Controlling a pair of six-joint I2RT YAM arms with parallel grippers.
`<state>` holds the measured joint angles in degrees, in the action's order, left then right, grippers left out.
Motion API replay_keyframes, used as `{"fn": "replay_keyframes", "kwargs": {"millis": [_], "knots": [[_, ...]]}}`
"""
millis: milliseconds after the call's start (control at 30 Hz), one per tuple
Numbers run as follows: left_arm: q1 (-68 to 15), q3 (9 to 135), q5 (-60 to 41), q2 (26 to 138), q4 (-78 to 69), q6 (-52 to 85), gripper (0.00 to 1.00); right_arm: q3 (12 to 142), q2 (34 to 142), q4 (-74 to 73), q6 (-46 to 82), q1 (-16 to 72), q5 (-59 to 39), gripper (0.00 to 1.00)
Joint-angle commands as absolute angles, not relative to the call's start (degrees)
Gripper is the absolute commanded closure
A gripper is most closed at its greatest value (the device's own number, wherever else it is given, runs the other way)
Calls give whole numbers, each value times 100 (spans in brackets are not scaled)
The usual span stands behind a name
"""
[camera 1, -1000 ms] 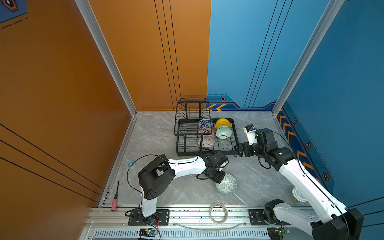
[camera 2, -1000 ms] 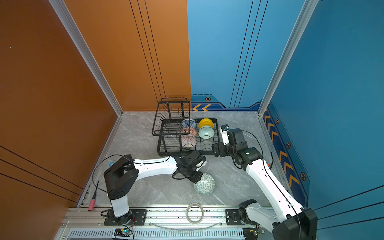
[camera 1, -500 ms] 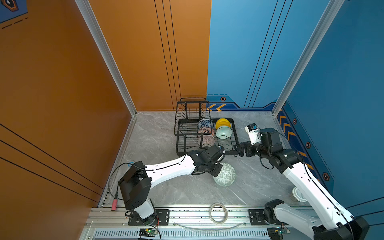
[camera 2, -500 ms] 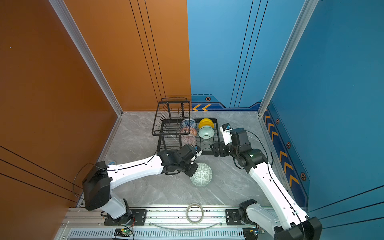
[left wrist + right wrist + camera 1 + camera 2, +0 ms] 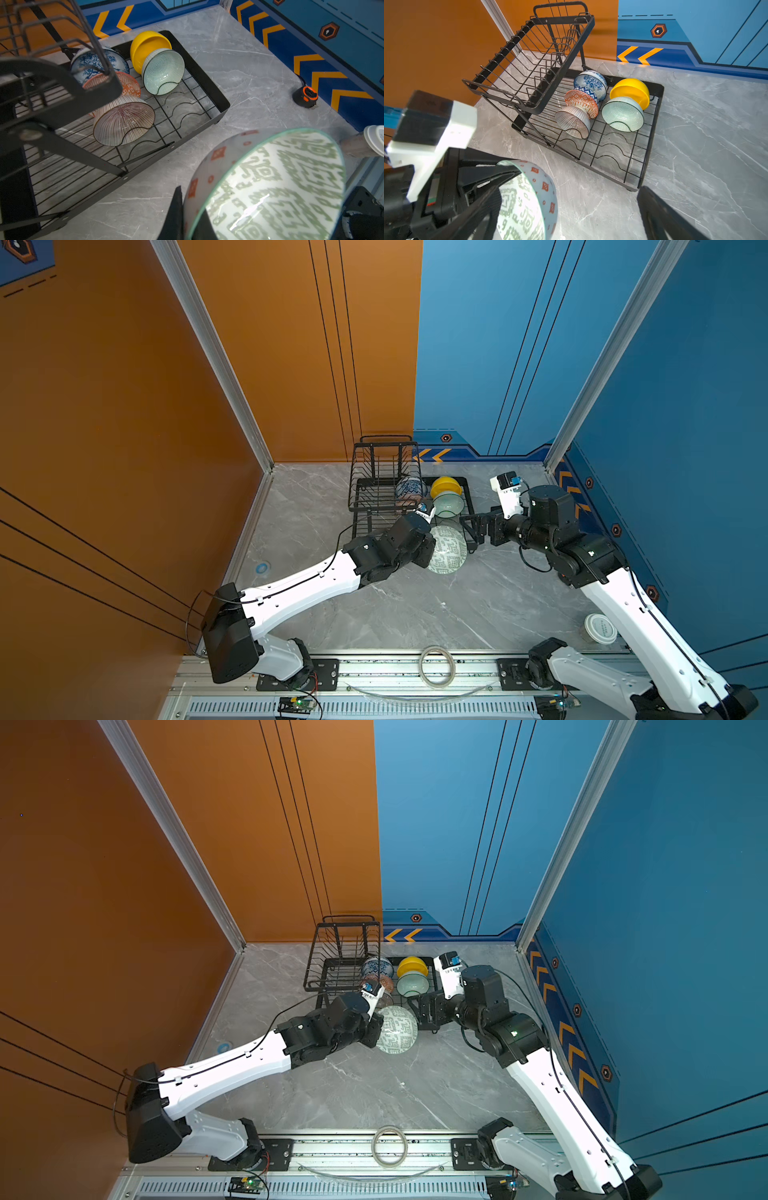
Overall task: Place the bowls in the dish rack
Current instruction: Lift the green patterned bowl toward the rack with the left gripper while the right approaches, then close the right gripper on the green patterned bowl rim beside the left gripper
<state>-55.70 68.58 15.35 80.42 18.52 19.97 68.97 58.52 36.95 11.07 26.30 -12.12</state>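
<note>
My left gripper point(image 5: 429, 551) point(image 5: 188, 216) is shut on the rim of the green-white maze-patterned bowl point(image 5: 446, 549) point(image 5: 397, 1029) point(image 5: 280, 187), holding it tilted on edge just in front of the dish rack point(image 5: 467, 497) point(image 5: 207, 83). To the bowl's right, my right gripper point(image 5: 471, 529) point(image 5: 571, 207) stands open, facing it. In the rack's base tray lean the blue-white bowl point(image 5: 93, 62), the yellow bowl point(image 5: 147, 47), the pale green bowl point(image 5: 164, 72), the orange-white bowl point(image 5: 128, 85) and the pinkish striped bowl point(image 5: 122, 122). The raised wire basket point(image 5: 529, 62) holds nothing.
A white lidded tub point(image 5: 599, 628) stands at the front right, by the right arm. A tape ring point(image 5: 436, 666) lies on the front rail. A small black and orange device point(image 5: 305, 96) sits against the blue wall. Walls close in three sides.
The left arm has lifted the maze-patterned bowl off the floor and carried it back toward the rack and the right gripper. The right gripper has stayed open and risen a little.
</note>
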Motion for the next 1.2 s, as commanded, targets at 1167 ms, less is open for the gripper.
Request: {"fn": "replay_keyframes", "kwargs": {"millis": [1167], "knots": [[-5397, 6493, 2015, 7422, 666, 2206, 100, 6523, 6736, 2715, 2244, 3683, -161, 36]]}}
